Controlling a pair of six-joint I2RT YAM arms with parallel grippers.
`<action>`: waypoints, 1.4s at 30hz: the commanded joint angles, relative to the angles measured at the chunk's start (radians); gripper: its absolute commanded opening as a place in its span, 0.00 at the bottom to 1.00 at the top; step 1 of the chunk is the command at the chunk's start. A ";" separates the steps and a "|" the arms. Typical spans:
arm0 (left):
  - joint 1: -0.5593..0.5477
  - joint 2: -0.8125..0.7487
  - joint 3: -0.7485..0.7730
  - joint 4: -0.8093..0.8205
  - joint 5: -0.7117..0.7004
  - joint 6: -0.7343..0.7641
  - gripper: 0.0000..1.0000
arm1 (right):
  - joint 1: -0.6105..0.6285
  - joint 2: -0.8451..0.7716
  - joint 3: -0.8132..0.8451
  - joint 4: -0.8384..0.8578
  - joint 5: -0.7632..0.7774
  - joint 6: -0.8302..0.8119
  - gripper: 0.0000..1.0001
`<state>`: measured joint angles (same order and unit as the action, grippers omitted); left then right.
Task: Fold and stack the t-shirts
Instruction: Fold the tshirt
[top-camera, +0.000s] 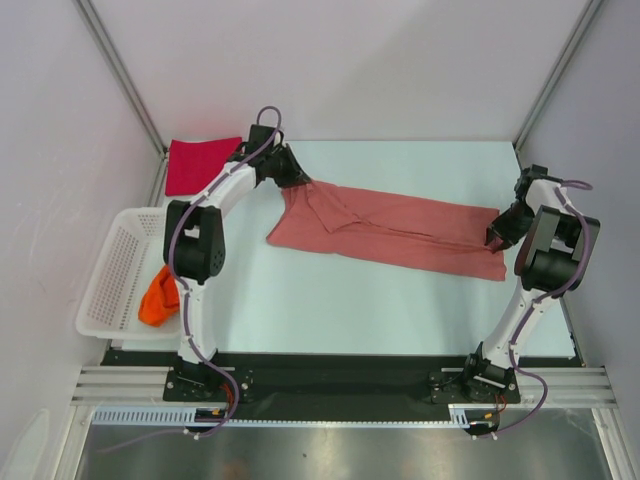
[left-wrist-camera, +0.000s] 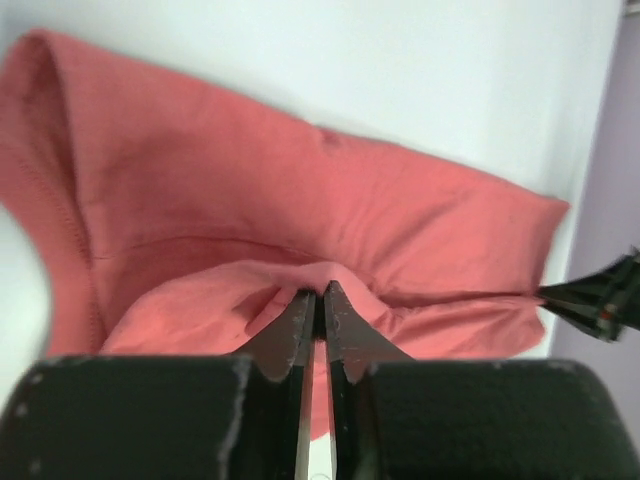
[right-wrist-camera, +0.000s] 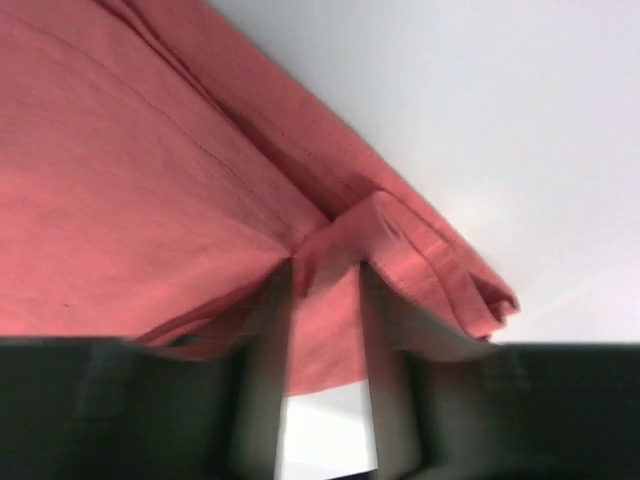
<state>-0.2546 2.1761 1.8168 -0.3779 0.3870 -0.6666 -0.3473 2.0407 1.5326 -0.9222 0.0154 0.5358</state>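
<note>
A salmon-pink t-shirt (top-camera: 400, 230) lies stretched in a long band across the table between both arms. My left gripper (top-camera: 292, 178) is at its far-left end. In the left wrist view the jaws (left-wrist-camera: 318, 290) stand almost together, pinching a raised fold of the pink cloth (left-wrist-camera: 300, 170) at their tips. My right gripper (top-camera: 493, 238) is at the shirt's right end. There its fingers (right-wrist-camera: 325, 265) stand apart and blurred, with pink cloth (right-wrist-camera: 130, 200) lying loose between them. A crimson red t-shirt (top-camera: 200, 165) lies folded at the back left. An orange t-shirt (top-camera: 158, 297) sits bunched in the basket.
A white mesh basket (top-camera: 115, 265) stands off the table's left edge, beside the left arm. Pale walls and metal posts close in the table on three sides. The table (top-camera: 330, 300) in front of the pink shirt is bare up to the arm bases.
</note>
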 joint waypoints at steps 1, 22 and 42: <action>0.011 -0.019 0.078 -0.068 -0.098 0.096 0.13 | -0.022 -0.048 0.079 -0.007 0.067 -0.089 0.41; 0.003 -0.349 -0.307 -0.216 0.065 0.276 0.55 | 0.657 -0.052 0.006 0.641 -0.463 0.231 0.67; 0.086 -0.102 -0.381 -0.163 -0.108 0.232 0.57 | 0.527 -0.293 -0.173 0.465 -0.580 0.129 0.66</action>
<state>-0.1856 2.0338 1.3945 -0.5083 0.4030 -0.4698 0.2401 1.9408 1.3830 -0.3813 -0.5713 0.7303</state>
